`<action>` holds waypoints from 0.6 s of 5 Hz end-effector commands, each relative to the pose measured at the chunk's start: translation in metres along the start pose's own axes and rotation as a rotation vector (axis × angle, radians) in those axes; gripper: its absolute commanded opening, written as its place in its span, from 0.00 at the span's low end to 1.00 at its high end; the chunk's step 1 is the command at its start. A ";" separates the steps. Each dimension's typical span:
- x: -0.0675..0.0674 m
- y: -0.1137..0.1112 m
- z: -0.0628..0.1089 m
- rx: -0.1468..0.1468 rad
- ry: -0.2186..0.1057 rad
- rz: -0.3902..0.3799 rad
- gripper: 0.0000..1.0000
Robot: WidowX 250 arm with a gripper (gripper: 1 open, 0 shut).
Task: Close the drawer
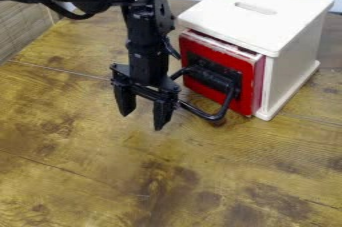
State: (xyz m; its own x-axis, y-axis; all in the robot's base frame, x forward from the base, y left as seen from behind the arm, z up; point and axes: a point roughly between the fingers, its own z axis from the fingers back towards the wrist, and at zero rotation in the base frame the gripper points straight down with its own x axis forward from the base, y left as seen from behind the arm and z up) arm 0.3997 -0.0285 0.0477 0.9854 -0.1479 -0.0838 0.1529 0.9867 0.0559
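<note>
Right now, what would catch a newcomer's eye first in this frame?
The red drawer stands out most: it sits partly pulled out of the cream-white box at upper right, its black loop handle jutting toward the table's middle. Just left of that handle, the black arm comes down from the top left, and its tool points down at the wooden table with its fingers spread.
</note>
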 end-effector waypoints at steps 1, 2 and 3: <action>0.002 0.009 0.032 -0.006 -0.083 -0.024 1.00; 0.000 0.013 0.035 -0.012 -0.085 -0.054 1.00; 0.002 0.012 0.036 -0.019 -0.087 -0.066 1.00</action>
State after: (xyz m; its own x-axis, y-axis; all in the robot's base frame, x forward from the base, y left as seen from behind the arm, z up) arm 0.3974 -0.0234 0.0470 0.9689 -0.2268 -0.0993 0.2300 0.9729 0.0217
